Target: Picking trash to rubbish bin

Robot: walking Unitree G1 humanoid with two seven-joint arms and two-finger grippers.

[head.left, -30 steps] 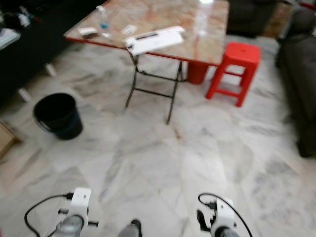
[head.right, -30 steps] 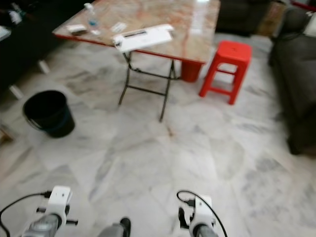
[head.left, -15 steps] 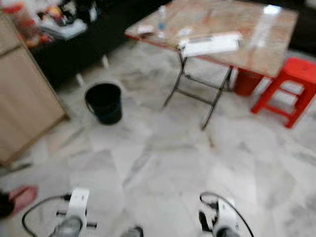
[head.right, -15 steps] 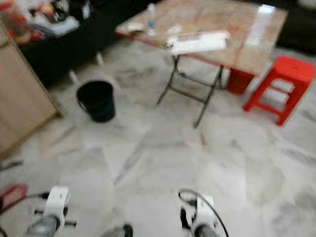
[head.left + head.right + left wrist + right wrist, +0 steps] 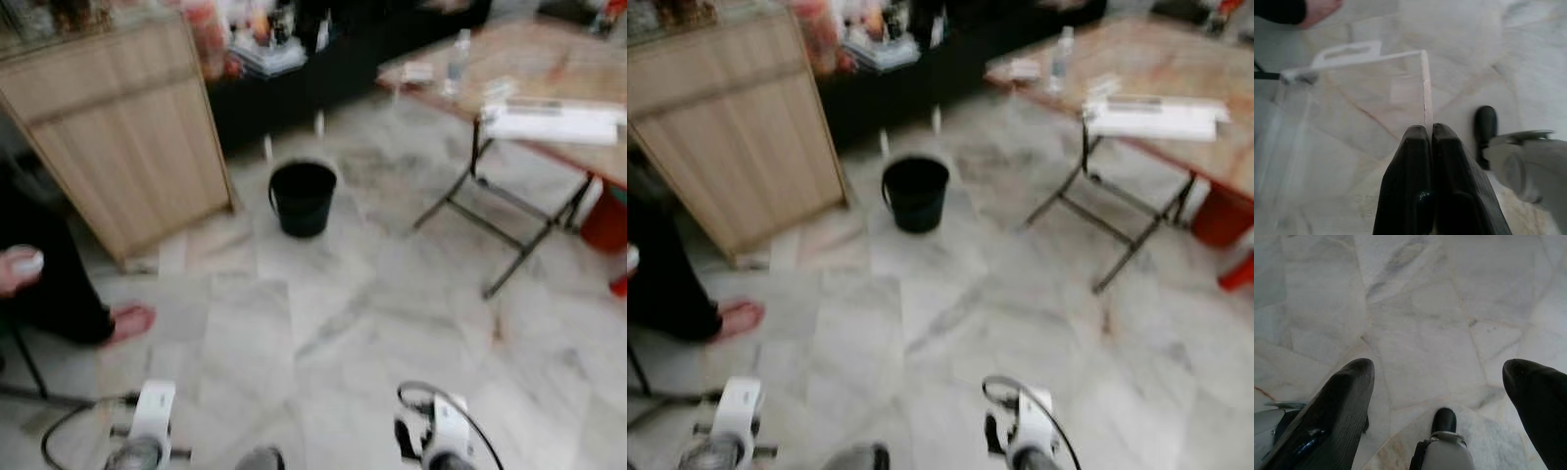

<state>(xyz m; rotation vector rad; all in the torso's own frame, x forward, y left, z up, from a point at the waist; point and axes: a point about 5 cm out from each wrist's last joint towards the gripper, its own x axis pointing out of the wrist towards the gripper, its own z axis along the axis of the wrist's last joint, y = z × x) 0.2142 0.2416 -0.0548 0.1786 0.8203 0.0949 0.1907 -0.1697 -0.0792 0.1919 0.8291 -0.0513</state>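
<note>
Left gripper (image 5: 1429, 132): fingers pressed together on the edge of a stiff clear plastic package (image 5: 1342, 112); package hangs flat and see-through over the floor in the left wrist view, white strip with a handle slot along its far edge.
Right gripper (image 5: 1437, 377): fingers spread wide, nothing between them, marble floor (image 5: 1415, 313) below.
Arms: both wrists low at the bottom edge of the left eye view, left at lower left, right at lower right, a black cable looping off each.
Bin: black bucket (image 5: 302, 198) upright on the floor, upper centre of the left eye view, well apart from both grippers; contents cannot be made out.
Cabinet: light wooden cabinet (image 5: 127, 117) at upper left, just left of the bucket.
Table: folding table (image 5: 549, 69) with reddish top at upper right; white paper (image 5: 554, 122) near its front edge, small clear bottle (image 5: 457, 61) and small bits further back, too blurred to name.
Shelf: dark low unit (image 5: 333, 69) behind the bucket, cluttered top, blurred.
Person: bare foot (image 5: 130, 319) and dark trouser leg at left edge, hand (image 5: 18, 268) holding something small and white.
Red item: part of a red thing (image 5: 603, 220) under the table at right edge.
</note>
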